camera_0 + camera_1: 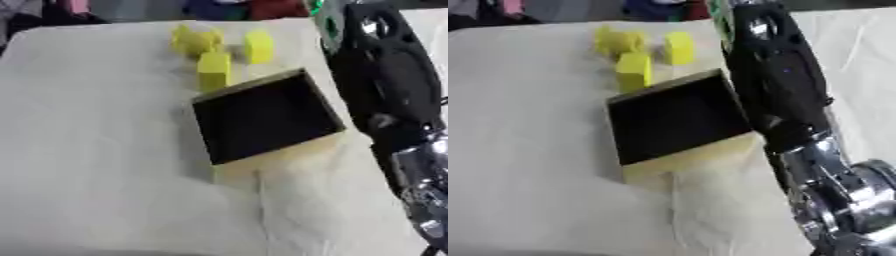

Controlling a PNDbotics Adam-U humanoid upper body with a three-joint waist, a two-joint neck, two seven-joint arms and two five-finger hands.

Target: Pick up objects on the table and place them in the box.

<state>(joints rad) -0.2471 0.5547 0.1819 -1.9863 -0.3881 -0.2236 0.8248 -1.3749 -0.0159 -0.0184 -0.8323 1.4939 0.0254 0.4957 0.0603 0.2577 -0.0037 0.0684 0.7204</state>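
Three yellow blocks lie at the far side of the cloth-covered table (pixel 105 150): one (pixel 194 40) at the left, one (pixel 258 46) at the right, one (pixel 214 67) nearest the box. The box (pixel 262 117) has a dark inside and pale yellow walls; it stands askew in the middle, and nothing shows inside it. My right arm (pixel 785 100) runs from the lower right up along the box's right side. My right hand (pixel 759 25) is blurred at the top, just right of the blocks, beside something green (pixel 721 20). My left hand does not show.
A pale cloth covers the table, with a fold (pixel 260 200) running toward the near edge in front of the box. Dark and coloured things (pixel 219 7) lie beyond the far edge. Bare cloth stretches to the left of the box.
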